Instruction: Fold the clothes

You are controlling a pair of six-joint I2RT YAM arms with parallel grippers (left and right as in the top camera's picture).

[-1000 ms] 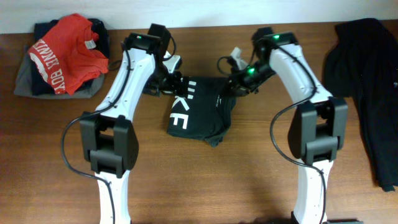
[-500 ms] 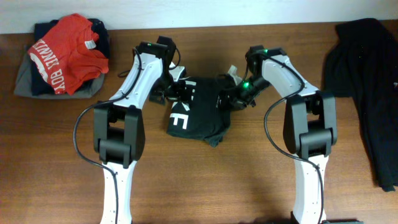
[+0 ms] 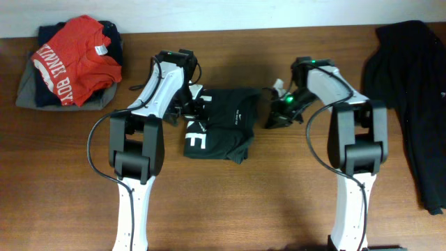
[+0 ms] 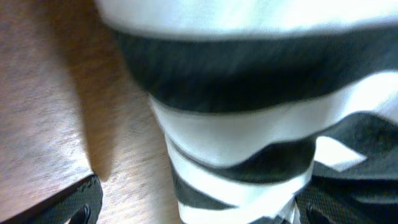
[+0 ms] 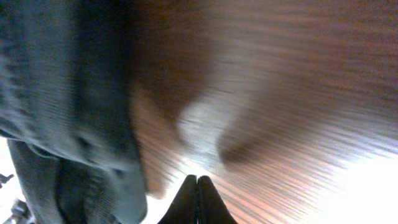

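**Black T-shirt (image 3: 221, 120) folded on worktop (image 3: 279, 188)**

We see it as a rumpled, roughly rectangular bundle lying flat mid-worktop. Big white lettering runs along its left side, the rest is black with a small white logo near the right side, and its lower right corner is bunched.

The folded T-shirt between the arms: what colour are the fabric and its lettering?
Black T-shirt, white lettering; overhead view shows it best.
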